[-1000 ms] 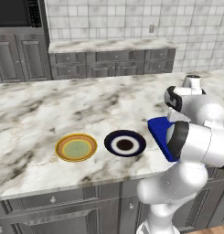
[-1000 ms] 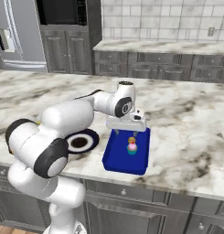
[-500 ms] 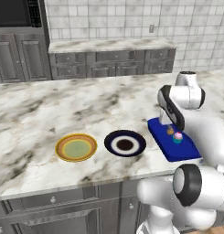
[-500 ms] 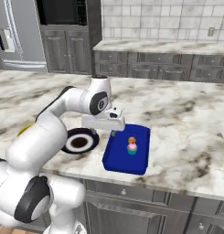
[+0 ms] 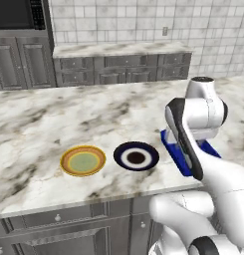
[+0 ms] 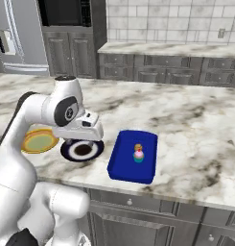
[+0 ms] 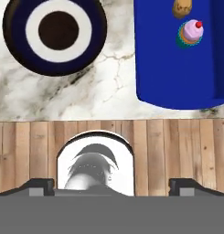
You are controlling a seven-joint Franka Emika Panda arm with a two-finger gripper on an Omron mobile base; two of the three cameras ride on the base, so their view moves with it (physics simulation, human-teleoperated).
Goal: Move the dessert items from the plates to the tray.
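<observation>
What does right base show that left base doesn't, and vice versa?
Right base alone: the pink-frosted cupcake and the tan-topped cupcake, both standing on the blue tray, whose whole top is visible there. Left base alone: the full yellow-rimmed plate, unobstructed; in right base the arm covers part of it. Both share: the navy plate with nothing on it, the tray, the marble counter and the grey cabinets behind.

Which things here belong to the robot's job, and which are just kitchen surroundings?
Job: pink-frosted teal-wrapped cupcake; tan-topped brown cupcake; flat bright blue rectangular tray; yellow-orange rimmed round plate; dark navy white-ringed round plate.

Surroundings: marble counter; grey cabinets; tiled wall.
</observation>
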